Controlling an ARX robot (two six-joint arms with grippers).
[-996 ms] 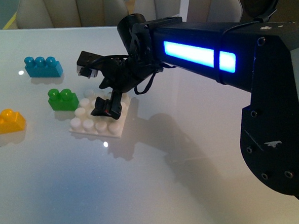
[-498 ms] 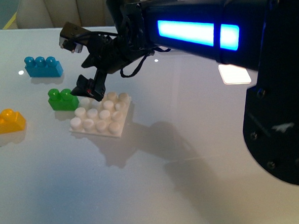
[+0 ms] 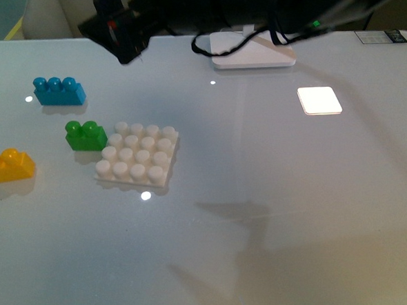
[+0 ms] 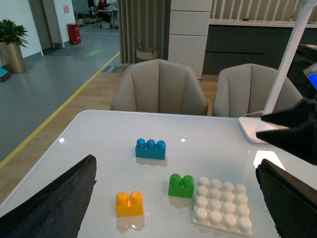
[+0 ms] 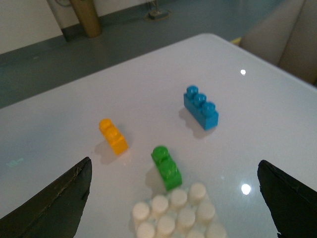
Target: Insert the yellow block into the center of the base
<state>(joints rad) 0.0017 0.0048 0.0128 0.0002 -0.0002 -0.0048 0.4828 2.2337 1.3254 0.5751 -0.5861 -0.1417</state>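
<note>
The small glossy yellow-orange plastic brick with two round studs (image 3: 8, 165) lies untouched near the left edge of the white bench (image 3: 263, 225). It sits upright and well apart from the flat square white plate with its grid of round studs (image 3: 138, 155). All of the plate's studs are bare. A green two-stud brick (image 3: 86, 135) stands just beside the plate's far left corner; whether they touch cannot be told. A blue three-stud brick (image 3: 59, 91) lies farther back.

The right claw (image 5: 173, 166) hangs high over the bench with its fingers spread wide, holding nothing. The left claw (image 4: 176, 163) is likewise spread and empty, looking down on all four pieces.

The step in hand appears to be the pick-up of the yellow brick, which has not begun. To do it well, the chosen claw should probably descend straight over the brick and close on its flat long sides below the studs. It should then lift the brick level, so the brick does not tilt. For the insertion, the brick needs lining up with the plate's middle studs and a square downward press. The approach should stay clear of the green brick, since a nudge there could shift the plate.
</note>
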